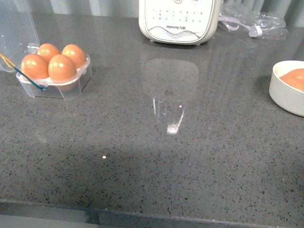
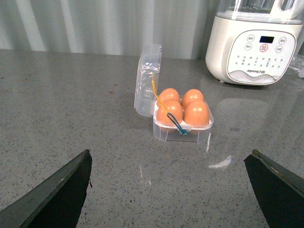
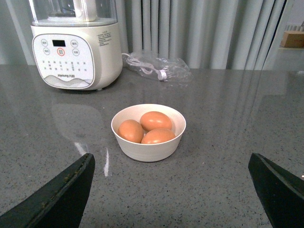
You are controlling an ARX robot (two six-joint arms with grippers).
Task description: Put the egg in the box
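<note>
A dark grey speckled stone table [image 1: 142, 166] fills the front view, polished enough to throw back pale glints and a faint reflection near its middle. Its near edge runs across the bottom of that view. Four things stand directly on it, all well apart from one another. On the left sits the box [image 1: 59, 91], a small clear plastic carton with its hinged lid [image 1: 19, 33] standing open on the far-left side and a blue-and-yellow wire tie [image 1: 29, 78] at its front. At the far middle stands a cream kitchen appliance [image 1: 179, 21]. A crumpled clear plastic bag [image 1: 259, 23] lies far right. A round white bowl [image 1: 285, 92] sits at the right edge.
</note>
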